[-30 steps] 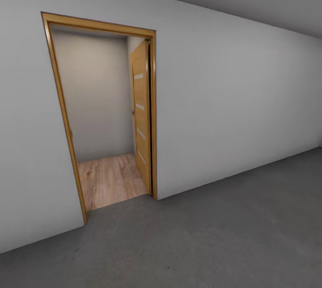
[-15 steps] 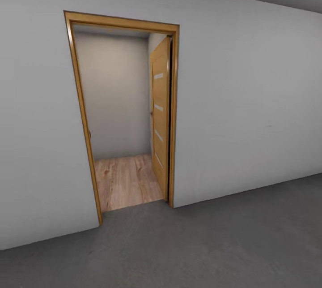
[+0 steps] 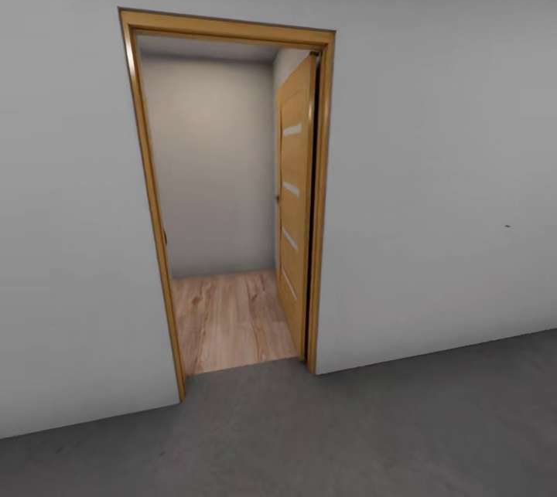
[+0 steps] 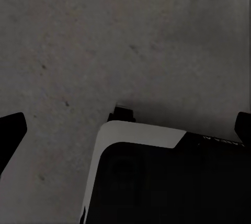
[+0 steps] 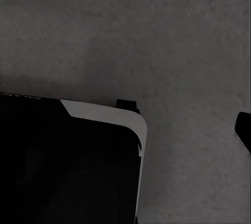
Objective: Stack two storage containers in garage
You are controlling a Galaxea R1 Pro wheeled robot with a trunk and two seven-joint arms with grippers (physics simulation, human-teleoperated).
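Note:
The two storage containers are out of view. I stand in the garage on its rough dark grey concrete floor (image 3: pixel 402 435), facing a plain white-grey wall (image 3: pixel 441 172). In the left wrist view my left gripper (image 4: pixel 126 127) hangs open over the concrete, its black fingertips (image 4: pixel 10 130) spread to both edges with nothing between them. In the right wrist view my right gripper (image 5: pixel 125 130) is over the same concrete, one black fingertip (image 5: pixel 243 130) at the far edge, the other hidden behind my dark base; nothing is held.
A wood-framed doorway (image 3: pixel 147 195) in the wall leads to a hallway with a light wood plank floor (image 3: pixel 232 319). Its door (image 3: pixel 296 203) stands swung inward on the right side. My base's black and white corner (image 4: pixel 141 135) shows under both wrists.
The whole picture has shifted: the doorway now sits further right and looks larger, so the camera has turned and come closer. Nothing in the scene itself has moved.

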